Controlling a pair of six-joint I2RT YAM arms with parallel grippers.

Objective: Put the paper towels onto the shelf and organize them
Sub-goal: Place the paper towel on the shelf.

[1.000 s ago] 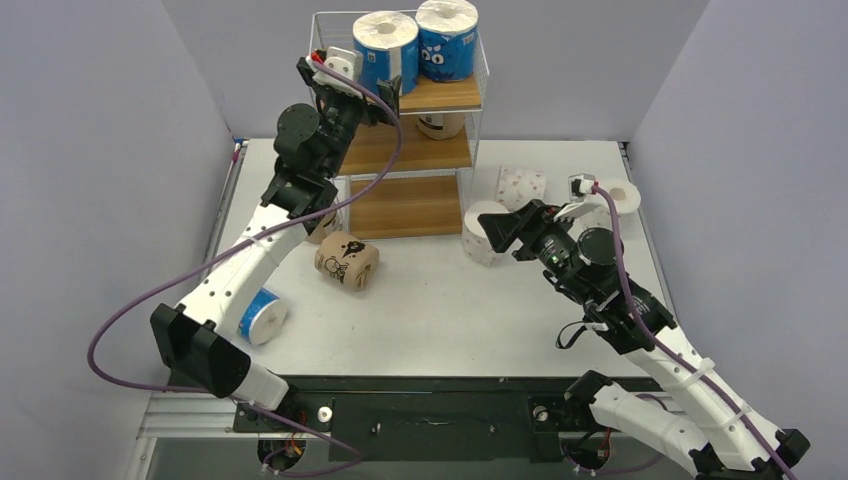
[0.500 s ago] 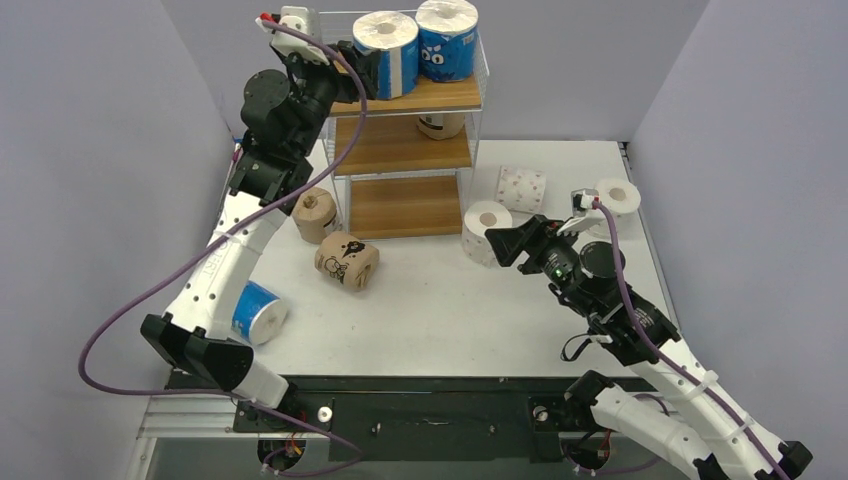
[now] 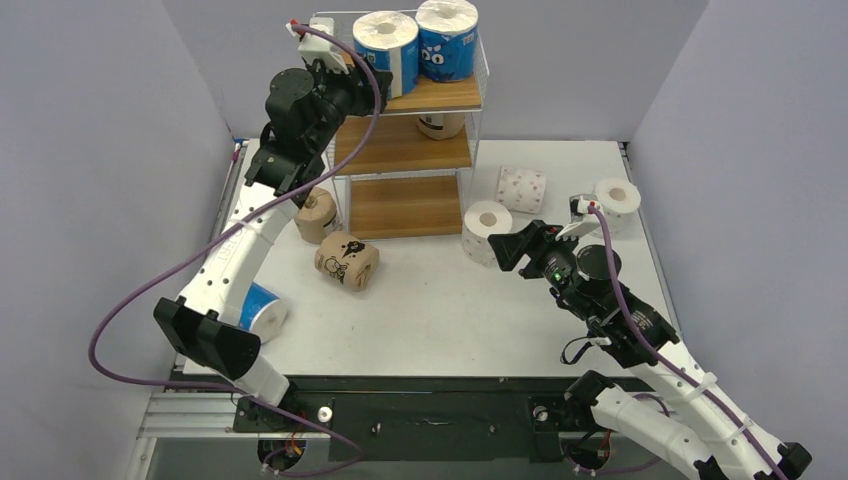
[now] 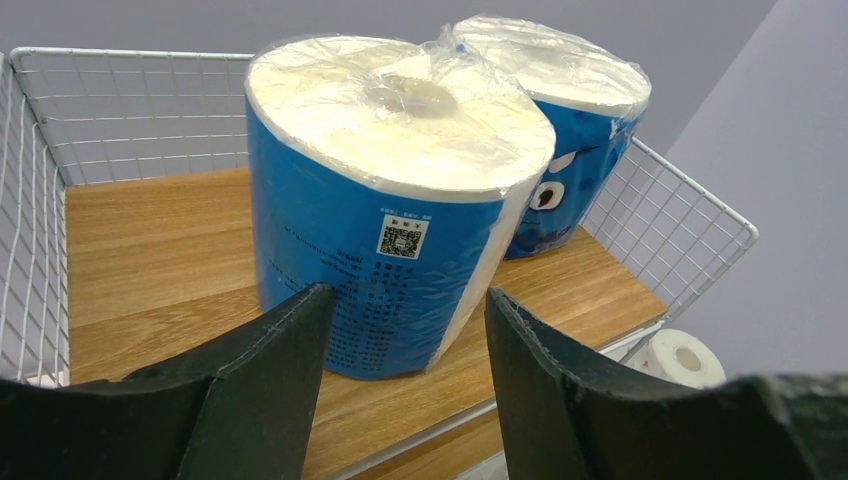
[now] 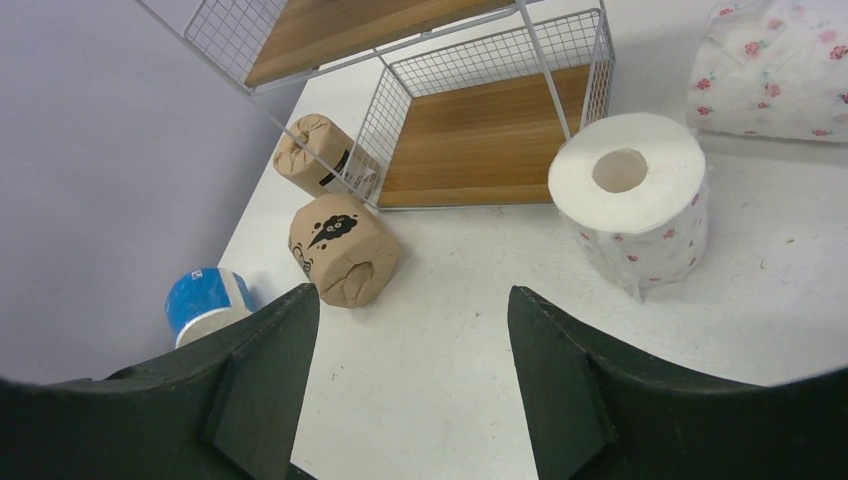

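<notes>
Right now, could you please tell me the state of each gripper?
Left gripper: open, empty, facing the blue-wrapped paper towel roll.
Right gripper: open, holding nothing.

The blue roll (image 4: 380, 230) wears glossy, crinkled plastic film. The shelf (image 4: 150, 260) has smooth wood-grain boards in thin white wire mesh, and the brown roll (image 5: 340, 245) looks matt, paper-wrapped.

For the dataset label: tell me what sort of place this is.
Probably a robot test cell: plain grey walls box in a white table, two arms bolted at its near edge, paper towels scattered around a wire shelf.
</notes>
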